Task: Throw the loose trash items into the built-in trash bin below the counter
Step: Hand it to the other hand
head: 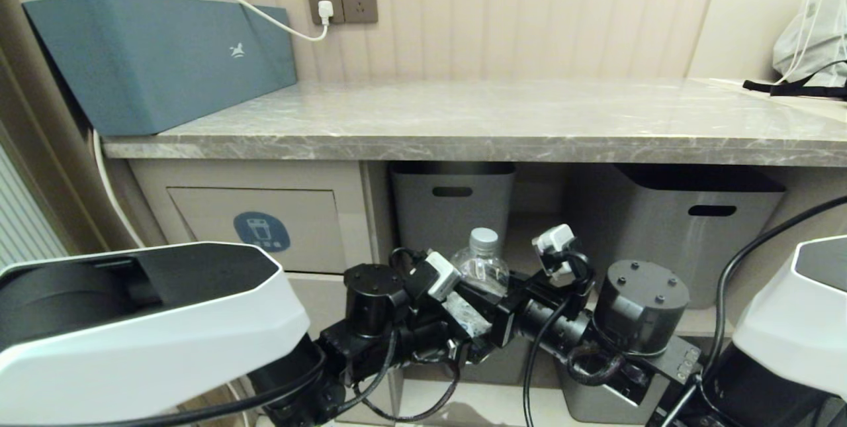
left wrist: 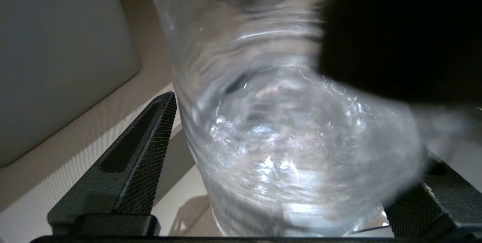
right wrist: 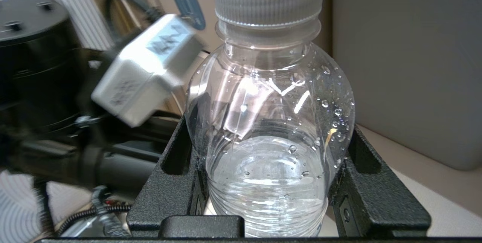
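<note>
Left of the bottle and just under the counter, the built-in trash bin sat w/ its flap shut, blue sticker facing out; nothing had gone in at this pt that I could see. Next over, the left gripper was right at the bottle's lower body, jaws spread wide: in its wrist view one finger stood clear of the plastic w/ a gap, the other was half hidden behind the bottle, so no squeeze from that side. The bottle itself was upright, white cap up, some water inside, in front of the grey tubs and right of the bin. Right of it, the right gripper was clamped on the bottle's body, both fingers pressed to the sides. Looked like a hand-off step, bottle now carried by the right arm alone. Next move prob calls for the left gripper to close on the bottle and the right one to let go, then bottle carried left to the flap, flap pushed in, grip let go. Turquoise strip not in view.
</note>
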Tool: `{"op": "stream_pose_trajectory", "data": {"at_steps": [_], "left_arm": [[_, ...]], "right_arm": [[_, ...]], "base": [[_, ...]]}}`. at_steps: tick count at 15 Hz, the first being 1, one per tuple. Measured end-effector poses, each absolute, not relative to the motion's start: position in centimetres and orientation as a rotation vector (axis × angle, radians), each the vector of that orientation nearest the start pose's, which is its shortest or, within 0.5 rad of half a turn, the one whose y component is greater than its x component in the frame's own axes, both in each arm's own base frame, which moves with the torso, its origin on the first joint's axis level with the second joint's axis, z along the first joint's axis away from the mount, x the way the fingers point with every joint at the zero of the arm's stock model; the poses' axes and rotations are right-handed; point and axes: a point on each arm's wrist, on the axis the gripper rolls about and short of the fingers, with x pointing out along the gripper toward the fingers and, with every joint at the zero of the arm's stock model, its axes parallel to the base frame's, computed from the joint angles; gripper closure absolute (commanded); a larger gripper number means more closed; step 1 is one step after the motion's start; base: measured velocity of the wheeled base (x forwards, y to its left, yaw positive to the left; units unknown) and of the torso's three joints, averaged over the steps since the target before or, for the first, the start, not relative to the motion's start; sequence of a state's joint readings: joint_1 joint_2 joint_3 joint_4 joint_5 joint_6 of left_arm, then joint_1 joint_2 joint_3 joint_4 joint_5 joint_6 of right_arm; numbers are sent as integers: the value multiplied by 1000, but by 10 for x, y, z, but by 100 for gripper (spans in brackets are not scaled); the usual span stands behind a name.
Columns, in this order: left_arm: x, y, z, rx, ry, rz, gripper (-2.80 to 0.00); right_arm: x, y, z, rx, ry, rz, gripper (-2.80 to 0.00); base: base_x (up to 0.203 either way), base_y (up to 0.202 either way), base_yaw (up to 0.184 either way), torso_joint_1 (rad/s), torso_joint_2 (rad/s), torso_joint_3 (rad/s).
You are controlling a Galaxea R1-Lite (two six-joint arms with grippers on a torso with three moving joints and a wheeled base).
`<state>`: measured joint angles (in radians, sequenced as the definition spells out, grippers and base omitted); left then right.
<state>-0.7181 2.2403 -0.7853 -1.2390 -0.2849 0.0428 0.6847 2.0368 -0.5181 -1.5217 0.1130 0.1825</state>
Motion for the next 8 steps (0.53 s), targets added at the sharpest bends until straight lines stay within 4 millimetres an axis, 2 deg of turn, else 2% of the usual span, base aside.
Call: {"op": "stream_pose_trajectory", "data": {"at_steps": [1,8], "left_arm": [[283,-256,48,89,198,-1004,0],[289,-260,47,87,185,-998,0]], "right_arm": [[247,206,98,170,69,797,0],[245,206,98,167,68,795,0]], "base": [[0,0,0,0,0,0],[0,0,0,0,0,0]]}}
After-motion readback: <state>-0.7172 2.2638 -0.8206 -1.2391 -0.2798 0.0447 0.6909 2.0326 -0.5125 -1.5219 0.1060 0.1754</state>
